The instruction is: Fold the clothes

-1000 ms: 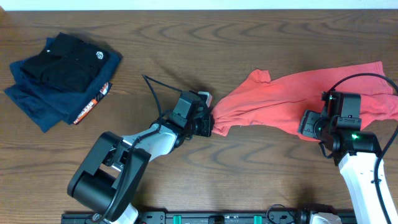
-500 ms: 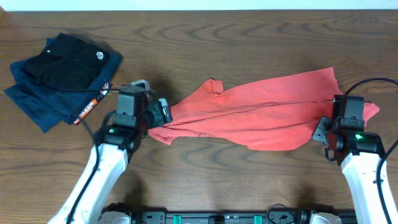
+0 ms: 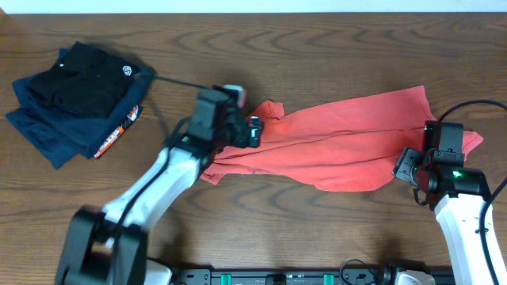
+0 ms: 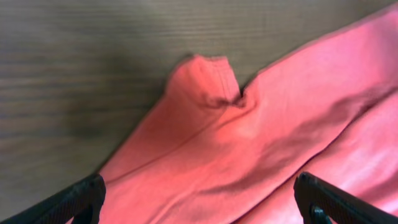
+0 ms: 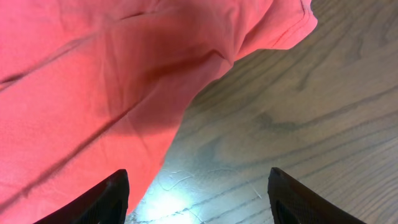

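T-shirt (image 3: 341,146) lies crumpled in a long band across the centre-right of the table (image 3: 317,47), one sleeve (image 4: 205,78) poking out at its left end. Left gripper (image 3: 252,131) sits over that left end; its fingers (image 4: 81,196) stand wide apart above the cloth, holding nothing. Right gripper (image 3: 405,166) is at the shirt's right end, fingers (image 5: 99,196) also spread wide, over the hem edge and bare wood. The right arm hides part of that end from overhead. Fingertips are visible in both wrist views. Which face of the shirt is up: cannot tell. Folded dark garments (image 3: 75,95) sit far left, well apart.
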Available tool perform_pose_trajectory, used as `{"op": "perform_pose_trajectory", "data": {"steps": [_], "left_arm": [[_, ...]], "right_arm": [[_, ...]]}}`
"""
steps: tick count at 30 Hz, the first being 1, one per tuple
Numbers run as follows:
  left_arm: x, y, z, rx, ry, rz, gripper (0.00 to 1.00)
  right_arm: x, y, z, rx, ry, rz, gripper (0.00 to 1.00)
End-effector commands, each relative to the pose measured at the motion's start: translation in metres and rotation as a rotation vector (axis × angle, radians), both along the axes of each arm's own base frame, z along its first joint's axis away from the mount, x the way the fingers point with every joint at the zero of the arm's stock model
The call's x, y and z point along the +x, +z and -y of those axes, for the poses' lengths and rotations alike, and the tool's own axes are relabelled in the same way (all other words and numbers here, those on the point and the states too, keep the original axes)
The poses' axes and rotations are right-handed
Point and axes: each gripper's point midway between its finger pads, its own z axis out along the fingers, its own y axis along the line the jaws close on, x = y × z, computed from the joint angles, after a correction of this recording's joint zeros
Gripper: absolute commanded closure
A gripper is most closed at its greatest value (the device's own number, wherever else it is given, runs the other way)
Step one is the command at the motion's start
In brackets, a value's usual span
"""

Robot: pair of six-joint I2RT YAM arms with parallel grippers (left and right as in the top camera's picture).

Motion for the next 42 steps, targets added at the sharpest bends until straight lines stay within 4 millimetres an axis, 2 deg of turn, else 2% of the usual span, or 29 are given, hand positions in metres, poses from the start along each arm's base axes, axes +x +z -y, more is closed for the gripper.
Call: {"op": "perform_pose_trajectory", "data": {"steps": [1, 5, 11, 13, 16, 17, 20, 23, 26, 29, 33, 37, 40, 42], "left_arm": [[0.016, 0.001, 0.031, 0.056, -0.148, 0.025, 0.02], [0.017, -0.031, 0.052, 0.094, -0.2, -0.047, 0.02], [0.003, -0.077, 0.066, 0.145, -0.267, -0.113, 0.0], [0.001, -0.086, 0.067, 0.156, -0.273, -0.122, 0.22], [-0.001, -0.089, 0.067, 0.16, -0.274, -0.131, 0.88], [0.0, -0.086, 0.067, 0.158, -0.274, -0.126, 0.94], [0.0, -0.066, 0.067, 0.147, -0.271, -0.101, 0.95], [-0.002, -0.032, 0.065, 0.13, -0.268, -0.059, 0.94], [0.0, -0.001, 0.057, 0.141, -0.239, 0.002, 0.94], [0.0, 0.018, 0.049, 0.158, -0.213, 0.039, 0.94], [-0.004, 0.019, 0.047, 0.158, -0.207, 0.023, 0.94], [-0.012, 0.007, 0.043, 0.167, -0.192, -0.043, 0.94], [-0.017, 0.001, 0.041, 0.18, -0.194, -0.071, 0.94], [-0.019, 0.0, 0.04, 0.184, -0.194, -0.079, 0.94]], "right_arm": [[0.001, 0.004, 0.0, 0.014, -0.015, 0.015, 0.3], [-0.002, 0.003, 0.0, 0.015, -0.015, 0.003, 0.3], [-0.002, 0.003, 0.0, 0.015, -0.016, 0.003, 0.28], [-0.001, 0.003, 0.0, 0.015, -0.015, 0.005, 0.28], [-0.001, 0.003, 0.0, 0.014, -0.016, 0.005, 0.28], [-0.001, 0.003, 0.0, 0.014, -0.016, 0.005, 0.28], [0.001, 0.004, 0.001, 0.013, -0.018, 0.014, 0.28], [0.006, 0.007, 0.001, 0.011, -0.017, 0.038, 0.27], [0.016, 0.011, 0.003, 0.006, -0.017, 0.083, 0.28], [0.036, 0.019, 0.003, 0.009, -0.009, 0.165, 0.27], [0.072, 0.024, -0.009, 0.05, 0.089, 0.265, 0.29], [0.098, 0.003, -0.017, 0.104, 0.119, 0.255, 0.28], [0.119, -0.014, -0.015, 0.116, 0.118, 0.208, 0.27], [0.139, -0.022, -0.011, 0.113, 0.113, 0.188, 0.22]]}}
